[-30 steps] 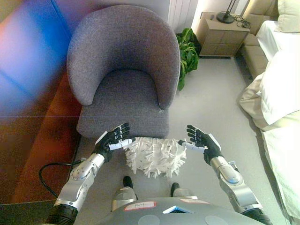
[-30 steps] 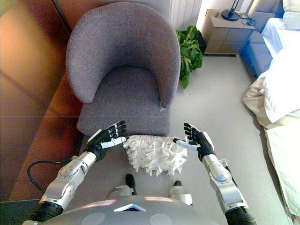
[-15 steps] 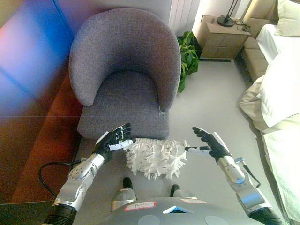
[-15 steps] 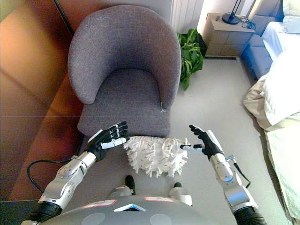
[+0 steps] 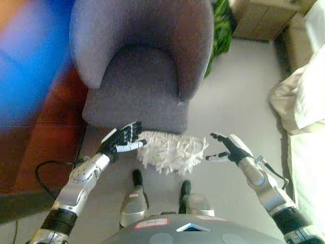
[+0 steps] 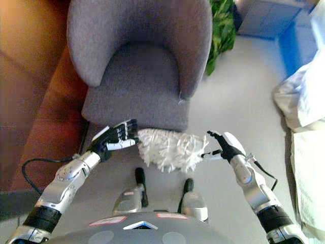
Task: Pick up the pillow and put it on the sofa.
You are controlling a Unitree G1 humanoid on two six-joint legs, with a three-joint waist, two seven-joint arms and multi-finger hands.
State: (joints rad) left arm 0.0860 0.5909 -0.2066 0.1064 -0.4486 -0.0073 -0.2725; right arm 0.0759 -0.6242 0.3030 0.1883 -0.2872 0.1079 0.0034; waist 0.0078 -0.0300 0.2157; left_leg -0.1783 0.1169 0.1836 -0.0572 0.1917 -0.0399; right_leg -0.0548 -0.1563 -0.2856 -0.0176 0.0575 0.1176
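A white shaggy pillow [image 5: 172, 151] lies on the grey floor just in front of a grey tub armchair [image 5: 139, 61]. My left hand [image 5: 122, 142] is open, fingers straight, at the pillow's left edge and close to touching it. My right hand [image 5: 228, 150] is open at the pillow's right side, a small gap away from it. The pillow rests on the floor between both hands. It also shows in the right eye view [image 6: 165, 150], with the left hand [image 6: 116, 139] and right hand [image 6: 223, 149] on either side.
A green potted plant [image 5: 219, 20] stands behind the armchair to the right. A wooden bedside cabinet [image 5: 259, 20] is at the back right. White bedding [image 5: 304, 101] fills the right side. A brown wooden surface [image 6: 35, 101] runs along the left.
The camera has tilted down, so the whole scene has shifted. My right hand has moved outward from the pillow's right edge. The left hand stays by the left edge.
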